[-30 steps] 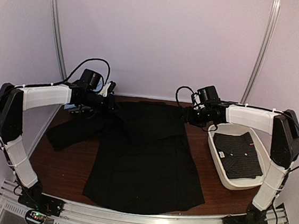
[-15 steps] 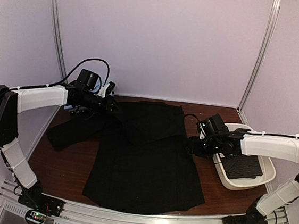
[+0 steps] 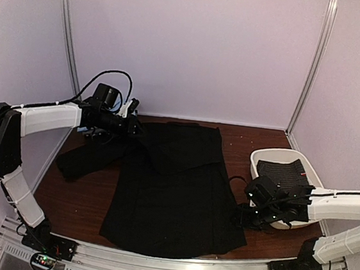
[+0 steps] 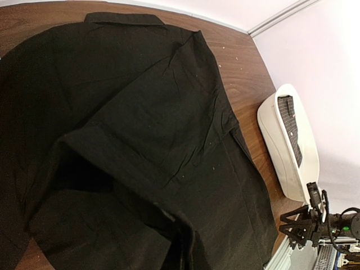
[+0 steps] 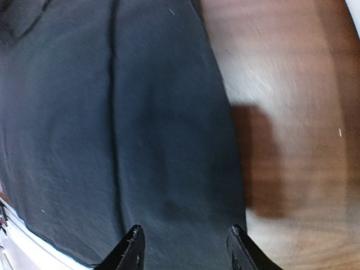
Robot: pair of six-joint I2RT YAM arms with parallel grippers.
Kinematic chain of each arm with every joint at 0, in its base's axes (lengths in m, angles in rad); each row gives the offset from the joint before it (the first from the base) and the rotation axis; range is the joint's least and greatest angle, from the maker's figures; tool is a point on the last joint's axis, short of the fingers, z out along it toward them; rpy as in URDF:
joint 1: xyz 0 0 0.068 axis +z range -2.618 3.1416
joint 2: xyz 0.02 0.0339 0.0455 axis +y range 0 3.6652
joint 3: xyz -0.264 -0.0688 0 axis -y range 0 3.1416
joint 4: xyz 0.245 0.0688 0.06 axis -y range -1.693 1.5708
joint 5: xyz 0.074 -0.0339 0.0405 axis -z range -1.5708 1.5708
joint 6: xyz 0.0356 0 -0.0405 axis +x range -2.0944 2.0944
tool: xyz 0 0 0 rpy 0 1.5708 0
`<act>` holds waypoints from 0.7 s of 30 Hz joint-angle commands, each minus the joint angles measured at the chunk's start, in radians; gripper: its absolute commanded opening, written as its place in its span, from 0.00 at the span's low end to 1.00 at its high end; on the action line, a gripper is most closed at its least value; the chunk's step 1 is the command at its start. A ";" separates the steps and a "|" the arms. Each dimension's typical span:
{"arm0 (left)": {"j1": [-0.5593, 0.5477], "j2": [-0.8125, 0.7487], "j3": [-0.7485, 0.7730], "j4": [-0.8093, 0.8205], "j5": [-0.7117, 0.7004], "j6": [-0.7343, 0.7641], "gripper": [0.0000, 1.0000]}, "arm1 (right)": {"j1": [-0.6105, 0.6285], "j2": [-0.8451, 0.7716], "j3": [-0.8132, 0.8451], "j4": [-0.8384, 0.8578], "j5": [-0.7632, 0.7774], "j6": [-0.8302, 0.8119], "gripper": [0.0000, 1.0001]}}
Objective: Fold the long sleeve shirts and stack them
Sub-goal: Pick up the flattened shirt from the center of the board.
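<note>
Top view: black shirt (image 3: 174, 186) lies spread flat mid-worktop (image 3: 77, 192). Left pincer (image 3: 134, 127) is pressed together at its far-left shoulder, pinching cloth. Right pincer (image 3: 239, 218) sits low beside the near-right hem. Dotted shirt (image 3: 285, 175) lies folded in the white tray (image 3: 275, 151).
Left wrist: cloth gathers up toward the lens; own fingers unseen.
Right wrist: fingertips (image 5: 134, 247) spread above the shirt's edge, nothing between.

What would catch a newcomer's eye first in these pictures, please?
A black shirt lies spread across the table, the left gripper pinching its far left shoulder. The open right gripper hovers by its near right hem, and a folded dotted shirt sits in the white tray at right.
</note>
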 commanded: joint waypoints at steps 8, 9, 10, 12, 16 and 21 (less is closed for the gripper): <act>-0.005 -0.020 0.008 0.022 -0.001 0.000 0.00 | 0.100 -0.076 -0.112 -0.117 -0.003 0.205 0.44; -0.005 -0.020 0.010 0.022 -0.002 -0.001 0.00 | 0.104 -0.078 -0.115 -0.120 -0.003 0.209 0.44; -0.005 -0.020 0.012 0.022 -0.002 -0.001 0.00 | 0.106 -0.079 -0.117 -0.124 -0.002 0.212 0.43; -0.005 -0.017 0.017 0.022 -0.004 -0.002 0.00 | 0.109 -0.076 -0.122 -0.127 -0.005 0.212 0.42; -0.005 -0.013 0.029 0.022 -0.008 -0.005 0.00 | 0.112 -0.048 -0.128 -0.108 -0.010 0.206 0.40; -0.005 -0.005 0.053 0.022 -0.015 -0.011 0.00 | 0.135 0.017 -0.109 -0.097 -0.018 0.195 0.28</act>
